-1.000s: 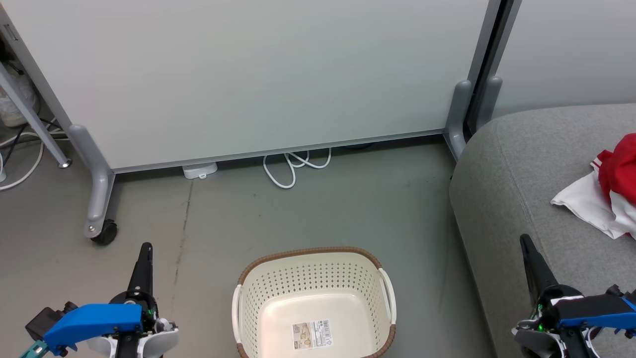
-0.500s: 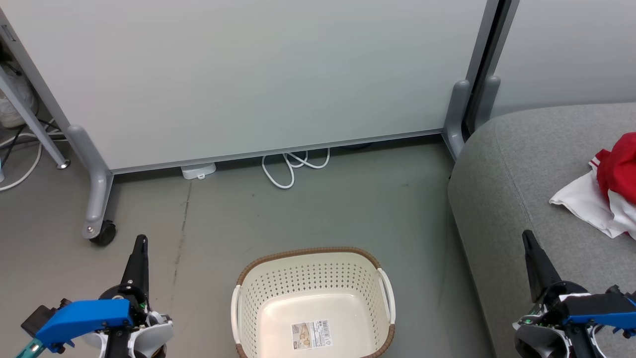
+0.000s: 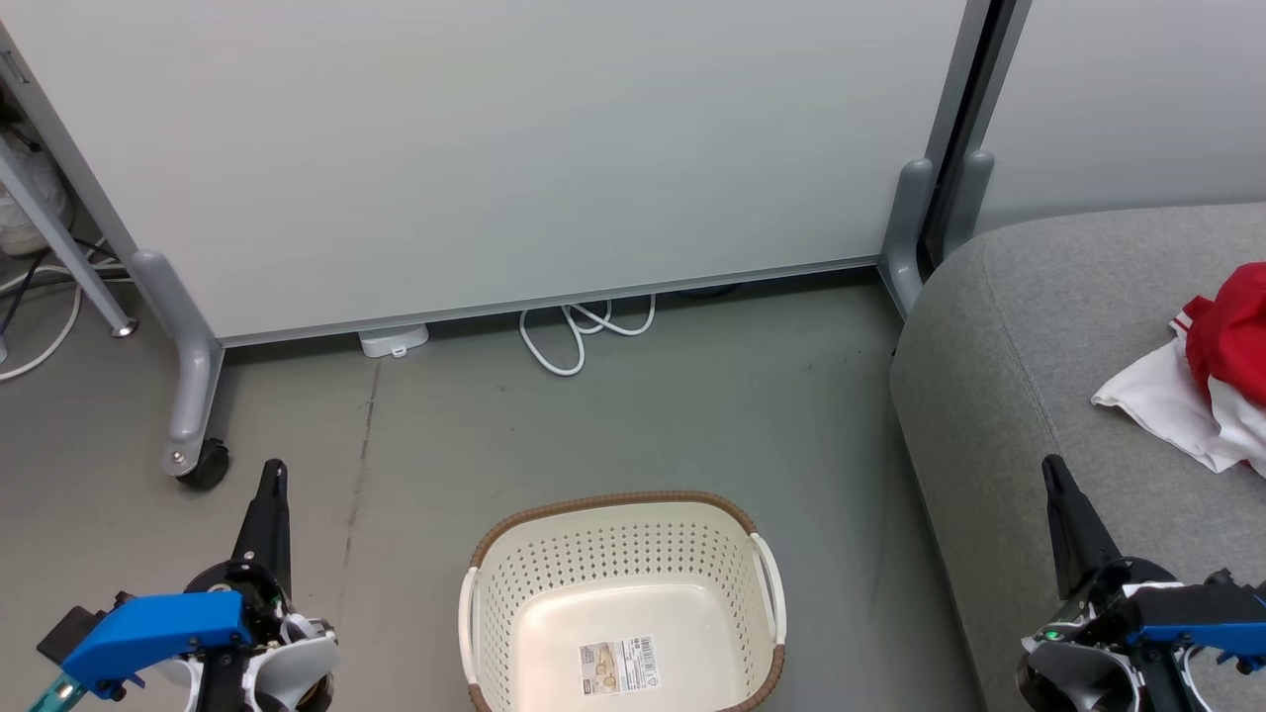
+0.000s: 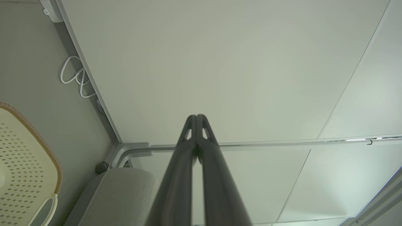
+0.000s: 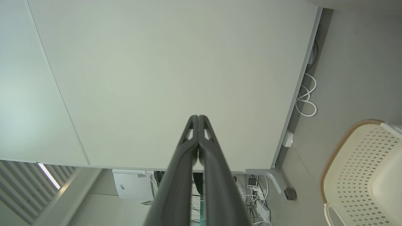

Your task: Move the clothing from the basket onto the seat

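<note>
Basket (image 3: 623, 554) upright, mouth up, clothing (image 3: 1221, 346) crumpled on seat (image 3: 999, 346)

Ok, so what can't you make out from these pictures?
Clothing: cut off by the head view's right edge, so how many pieces is unclear.
Basket: near side cut off by the head view's bottom edge.
Label sticker: print too small to read.
</note>
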{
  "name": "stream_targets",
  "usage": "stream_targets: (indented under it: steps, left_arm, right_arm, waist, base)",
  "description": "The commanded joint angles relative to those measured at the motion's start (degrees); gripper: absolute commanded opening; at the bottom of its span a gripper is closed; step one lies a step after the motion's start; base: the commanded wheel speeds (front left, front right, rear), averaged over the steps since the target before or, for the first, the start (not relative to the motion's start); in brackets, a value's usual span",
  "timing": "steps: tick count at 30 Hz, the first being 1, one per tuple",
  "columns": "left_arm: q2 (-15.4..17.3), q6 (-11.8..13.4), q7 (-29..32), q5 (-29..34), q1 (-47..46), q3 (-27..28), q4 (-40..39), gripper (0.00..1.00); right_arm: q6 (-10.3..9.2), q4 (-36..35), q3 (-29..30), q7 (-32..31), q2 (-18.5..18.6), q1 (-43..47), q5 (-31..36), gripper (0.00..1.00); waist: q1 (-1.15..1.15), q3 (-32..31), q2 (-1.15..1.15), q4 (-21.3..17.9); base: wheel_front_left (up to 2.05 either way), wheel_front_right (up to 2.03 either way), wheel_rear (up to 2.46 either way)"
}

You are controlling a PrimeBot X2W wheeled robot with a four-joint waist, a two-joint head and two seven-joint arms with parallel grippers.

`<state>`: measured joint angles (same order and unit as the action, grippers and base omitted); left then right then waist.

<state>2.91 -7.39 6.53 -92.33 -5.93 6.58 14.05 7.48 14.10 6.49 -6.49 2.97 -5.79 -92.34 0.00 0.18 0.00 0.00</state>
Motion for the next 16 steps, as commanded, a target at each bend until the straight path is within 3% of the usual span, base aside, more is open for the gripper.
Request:
stream_targets:
  steps: [1, 16]
  left_arm:
    - [-0.07, -0.18, 0.23, -0.14, -0.55, 0.17, -0.23, 0.00]
    - [-0.07, -0.18, 0.22, -0.15, -0.54, 0.15, -0.24, 0.00]
  right_arm:
    - [0.02, -0.16, 0.12, -0.12, -0.18, -0.80, -0.13, 0.00]
    - [0.02, -0.16, 0.12, -0.12, -0.17, -0.79, -0.14, 0.00]
  waist:
    - [0.00, 0.00, 0.00, 0.00]
    - [0.00, 0.00, 0.00, 0.00]
  base:
    - [0.00, 0.00, 0.00]
    - [0.00, 0.00, 0.00]
